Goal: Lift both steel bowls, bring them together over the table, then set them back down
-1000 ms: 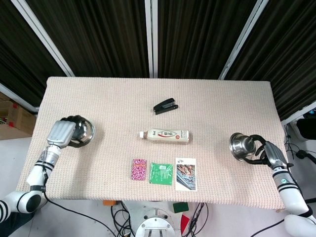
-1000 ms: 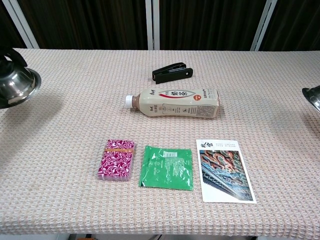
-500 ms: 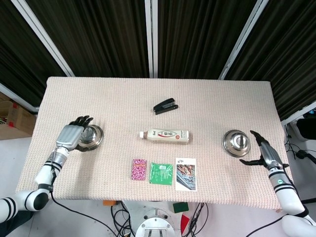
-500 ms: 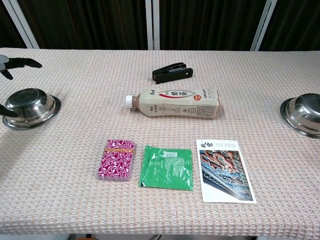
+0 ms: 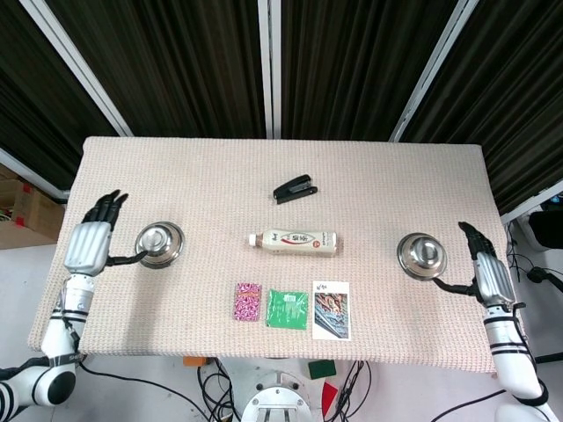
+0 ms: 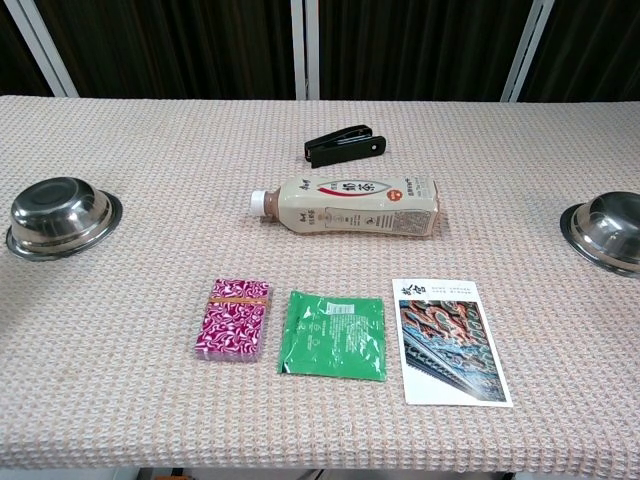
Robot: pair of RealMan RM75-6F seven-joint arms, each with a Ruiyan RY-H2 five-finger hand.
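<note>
Both hands, left (image 5: pixel 88 246) and right (image 5: pixel 489 276), fingers released, show only overhead.

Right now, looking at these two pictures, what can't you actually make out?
- Both hands: outside the chest view; only the head view shows the left hand and right hand.
- Right steel bowl: cut by the chest view's right edge.
- Bottle label fine print: too small to read in either view.
- Whether either thumb touches its bowl: too small in the head view.

stapler (image 5: pixel 295 188) | bottle (image 5: pixel 293 241) – lying | cards (image 6: pixel 233 318) | sachet (image 6: pixel 334 334) | postcard (image 6: pixel 450 341)
</note>
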